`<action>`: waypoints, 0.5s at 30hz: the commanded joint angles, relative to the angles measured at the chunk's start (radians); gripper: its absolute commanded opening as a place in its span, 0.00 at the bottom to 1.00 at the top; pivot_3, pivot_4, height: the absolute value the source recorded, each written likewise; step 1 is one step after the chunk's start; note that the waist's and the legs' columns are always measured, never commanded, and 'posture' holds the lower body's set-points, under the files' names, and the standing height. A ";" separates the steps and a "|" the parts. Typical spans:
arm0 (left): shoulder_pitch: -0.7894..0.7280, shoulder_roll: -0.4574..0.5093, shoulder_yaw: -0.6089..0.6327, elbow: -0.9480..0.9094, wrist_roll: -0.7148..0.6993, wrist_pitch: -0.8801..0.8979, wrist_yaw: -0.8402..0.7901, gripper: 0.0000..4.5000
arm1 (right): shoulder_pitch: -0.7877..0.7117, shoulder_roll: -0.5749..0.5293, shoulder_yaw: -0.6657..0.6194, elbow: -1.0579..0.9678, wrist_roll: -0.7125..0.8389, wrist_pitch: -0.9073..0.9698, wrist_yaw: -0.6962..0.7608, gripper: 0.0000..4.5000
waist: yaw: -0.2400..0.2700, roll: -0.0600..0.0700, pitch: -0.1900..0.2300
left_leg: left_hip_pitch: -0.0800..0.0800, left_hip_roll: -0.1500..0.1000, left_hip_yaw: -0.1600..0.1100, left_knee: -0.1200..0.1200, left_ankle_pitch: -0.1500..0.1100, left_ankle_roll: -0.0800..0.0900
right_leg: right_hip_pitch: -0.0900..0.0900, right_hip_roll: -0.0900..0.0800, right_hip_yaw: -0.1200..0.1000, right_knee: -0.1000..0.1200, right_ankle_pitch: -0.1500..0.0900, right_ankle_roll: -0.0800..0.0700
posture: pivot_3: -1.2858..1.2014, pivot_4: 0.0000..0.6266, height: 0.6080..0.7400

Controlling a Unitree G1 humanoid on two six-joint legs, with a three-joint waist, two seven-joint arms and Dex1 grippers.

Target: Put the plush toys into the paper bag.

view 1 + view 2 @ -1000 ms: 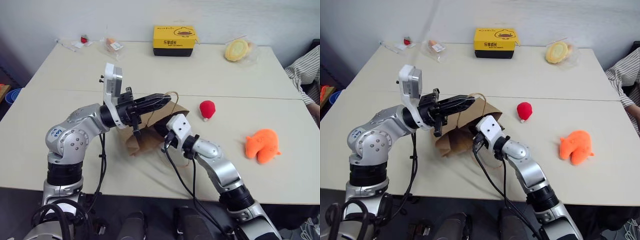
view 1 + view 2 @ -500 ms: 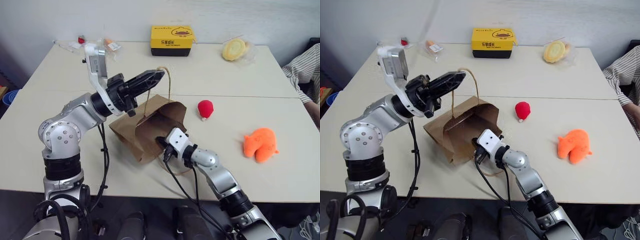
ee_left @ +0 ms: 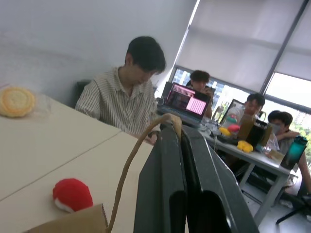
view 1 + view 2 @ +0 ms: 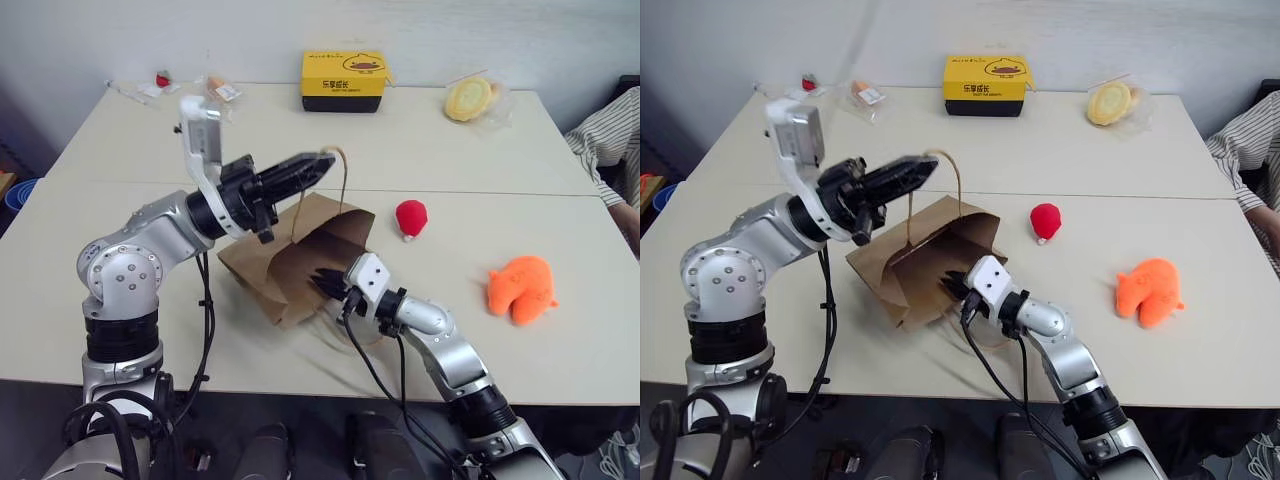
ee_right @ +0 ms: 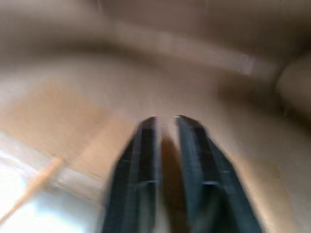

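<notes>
Reaching into the mouth of the paper bag [image 4: 300, 255] at lower centre of the frame: the right gripper [image 4: 327, 283], fingers now parted by a narrow gap and holding nothing that can be made out, after being pressed together a second ago. Pulling back slightly toward the bag's rim compared with half a second ago, apparently having helped spread the opening.

Hoisting the bag just above, at centre left: the left gripper [image 4: 318, 165], clamped tight on one tan cord handle [image 4: 343, 180], keeping the mouth lifted and open where a second ago the bag was lying flatter on the bench [image 4: 560, 380].

Waiting further back, untouched: the red plush toy [image 4: 412, 217] right of centre, near the bag, and the orange plush toy [image 4: 523, 289] well apart at right. Looking ready for loading now, though no toy is yet inside.
</notes>
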 commanded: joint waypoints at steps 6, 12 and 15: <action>0.031 -0.038 -0.019 -0.003 0.077 -0.103 -0.030 0.00 | 0.219 -0.202 -0.235 -0.412 0.361 0.046 0.190 0.83 | 0.023 0.000 0.000 | 0.000 0.000 -0.001 -0.001 0.000 0.000 | 0.002 0.000 -0.001 -0.004 0.000 0.000 | 0.52 0.24 1.00; 0.027 -0.050 -0.039 0.030 0.107 -0.127 -0.078 0.00 | 0.476 -0.348 -0.564 -0.462 0.438 0.044 0.199 0.99 | 0.038 0.000 0.000 | 0.001 0.000 -0.002 -0.002 -0.001 0.001 | 0.005 0.000 -0.001 -0.010 0.000 0.000 | 0.52 0.24 1.00; 0.023 -0.053 -0.045 0.049 0.125 -0.141 -0.099 0.00 | 0.649 -0.343 -0.788 -0.364 0.379 -0.087 0.217 0.99 | 0.045 0.000 0.000 | 0.002 0.000 -0.001 -0.004 -0.001 0.001 | 0.005 0.000 0.000 -0.010 0.000 0.000 | 0.52 0.24 1.00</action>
